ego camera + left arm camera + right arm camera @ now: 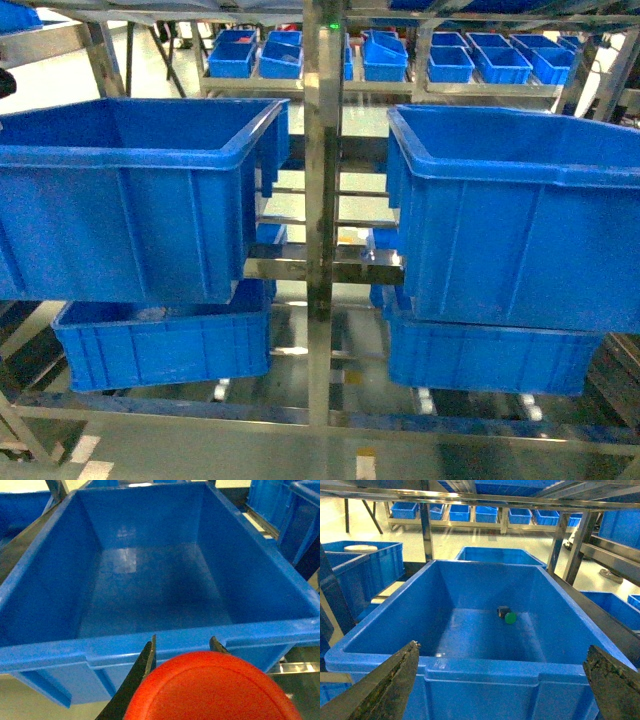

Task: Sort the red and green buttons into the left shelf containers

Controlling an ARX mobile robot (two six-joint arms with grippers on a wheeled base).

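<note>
Lower centre of the left wrist view: the left gripper (182,647) grips the red button (212,687), just short of a blue bin's (165,647) rim. In the right wrist view, the right gripper (502,680) gapes wide at the bottom edge; the green button (510,618) lies mid-frame on another bin's (480,667) floor

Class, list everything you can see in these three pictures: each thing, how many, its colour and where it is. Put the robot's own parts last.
Large bins: four, blue, on the near rack, two upper, two lower.
Small bins: many, blue, on far shelves.
Rack: one, metal, holding the large bins.
Red button: one, held at the rim of a bare bin.
Green button: one, lying on a bin's floor.
Left pincer: shut on the red button.
Right pincer: open, before the green button's bin.
</note>
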